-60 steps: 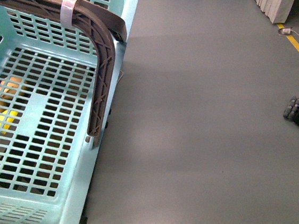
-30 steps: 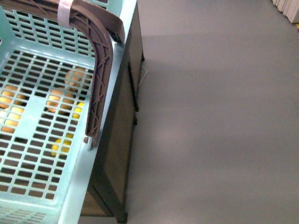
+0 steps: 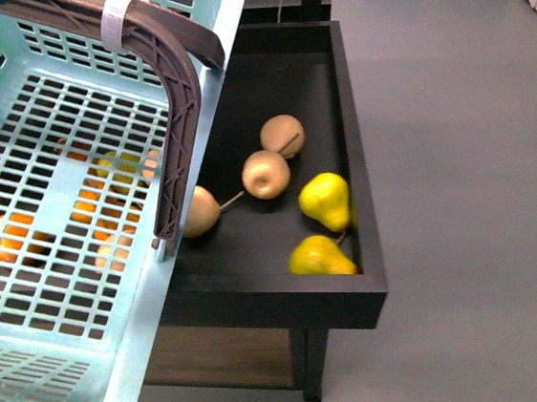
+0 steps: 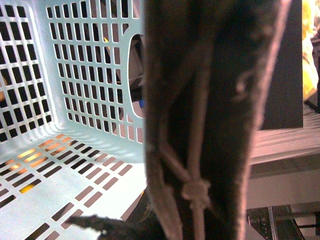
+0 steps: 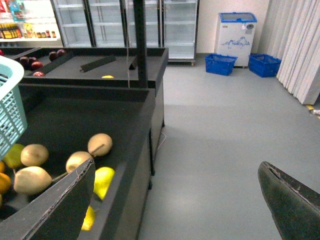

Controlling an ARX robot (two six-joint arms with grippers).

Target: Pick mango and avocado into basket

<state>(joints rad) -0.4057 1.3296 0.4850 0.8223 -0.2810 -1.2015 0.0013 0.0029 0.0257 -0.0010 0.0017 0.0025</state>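
Basket: a light teal plastic shopping basket with slotted sides and floor (image 3: 228, 23) sits close to the camera on the robot's left, raised over the left part of the bin. The floor that shows is bare.
Bin: a black wooden display tray on legs (image 3: 260, 303) stands partly under the basket.
Handle: a brown ribbed swing handle (image 3: 179, 124) with a white band (image 3: 119, 15) is folded along the basket's right rim.
Left gripper: the handle fills its wrist view. It probably carries the basket there, but I cannot tell how its fingers stand.
Right gripper (image 5: 176, 165): spread wide with nothing between the fingers, hanging beside the bin's outer edge.
Pears: russet-brown pears (image 3: 266, 173) and yellow pears (image 3: 325, 200) lie loose in the bin.
Mango: not identifiable. Orange and yellow patches show through the floor slots, so position, heading and long axis are unknown. Likely smooth, slippery and easily bruised, so best grasped gently across its narrow middle.
Avocado: not visible, so its heading is unknown. Its dull skin should grip better, so take it across the widest part.
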